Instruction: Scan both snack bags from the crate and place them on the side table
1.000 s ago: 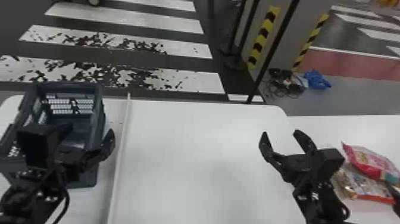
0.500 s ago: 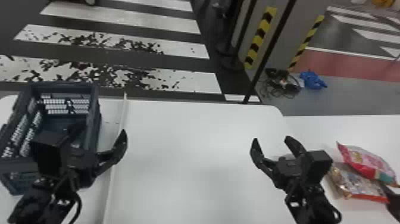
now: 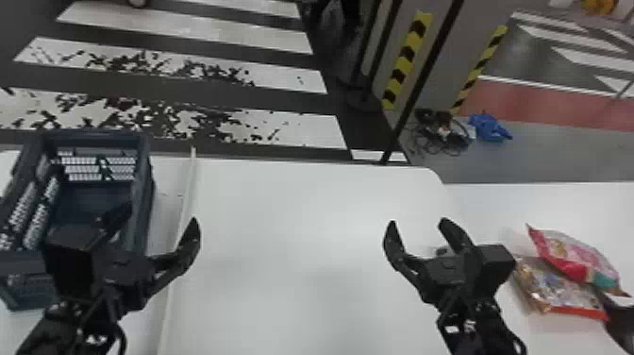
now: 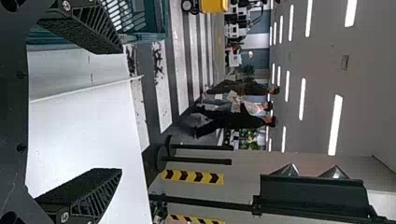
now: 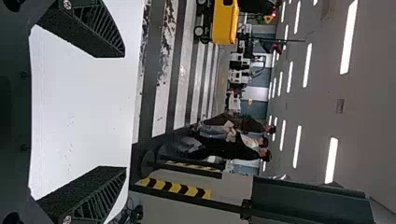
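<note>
In the head view my left gripper (image 3: pixel 158 219) stands open in front of the crate (image 3: pixel 144 203), one finger overlapping the crate's inside. My right gripper (image 3: pixel 420 226) is open above the white table's right part. Two snack bags lie on the side table at the right: the pink and red bag (image 3: pixel 573 257) rests partly on the clear and gold one (image 3: pixel 556 290). The left wrist view has the left gripper (image 4: pixel 119 112) with its fingers wide apart; in the right wrist view the right gripper (image 5: pixel 125 112) has nothing between its fingers.
A thin pale strip (image 3: pixel 178 236) runs along the white table (image 3: pixel 292 264) beside the crate. The side table (image 3: pixel 495 203) adjoins at the right. A dark object (image 3: pixel 621 316) touches the bags' near right edge. Dark posts stand beyond the tables.
In the head view my left gripper has moved slightly right and my right gripper slightly left, away from the bags. Both stay open. The whole scene has shifted a little.
</note>
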{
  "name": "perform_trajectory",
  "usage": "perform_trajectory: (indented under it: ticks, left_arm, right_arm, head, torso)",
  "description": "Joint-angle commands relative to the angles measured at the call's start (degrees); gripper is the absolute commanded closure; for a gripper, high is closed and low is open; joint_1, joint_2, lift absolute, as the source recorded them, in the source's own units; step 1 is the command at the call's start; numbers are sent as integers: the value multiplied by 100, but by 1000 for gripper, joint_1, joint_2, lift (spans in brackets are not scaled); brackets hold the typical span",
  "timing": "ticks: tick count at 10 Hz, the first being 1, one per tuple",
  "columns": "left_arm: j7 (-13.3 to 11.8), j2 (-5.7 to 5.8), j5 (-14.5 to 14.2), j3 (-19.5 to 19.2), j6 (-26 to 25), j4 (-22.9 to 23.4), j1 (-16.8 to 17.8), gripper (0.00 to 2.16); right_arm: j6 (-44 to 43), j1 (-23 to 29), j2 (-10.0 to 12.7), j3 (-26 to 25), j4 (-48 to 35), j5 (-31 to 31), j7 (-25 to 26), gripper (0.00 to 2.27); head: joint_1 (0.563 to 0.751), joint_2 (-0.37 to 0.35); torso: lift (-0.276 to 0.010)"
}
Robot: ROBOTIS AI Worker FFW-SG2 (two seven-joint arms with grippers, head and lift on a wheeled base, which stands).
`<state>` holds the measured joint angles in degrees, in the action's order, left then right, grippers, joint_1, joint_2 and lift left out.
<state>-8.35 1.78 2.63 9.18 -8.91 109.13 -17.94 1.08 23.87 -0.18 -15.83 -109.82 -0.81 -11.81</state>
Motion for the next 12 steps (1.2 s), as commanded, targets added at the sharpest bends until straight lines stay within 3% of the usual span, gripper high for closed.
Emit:
perform_trajectory:
  ticks: [1, 12]
  left_arm:
    - [0, -2, 18, -31, -19, 47, -70, 90]
    - [0, -20, 1, -118, -89, 30, 27, 90]
  right_arm:
    - [-24, 21, 23, 27, 5, 54, 12, 63]
    - [-6, -67, 23, -8, 154, 116, 3, 63]
  head:
    - [695, -271]
    - [695, -259]
  torso:
    - [-98]
    - [-98]
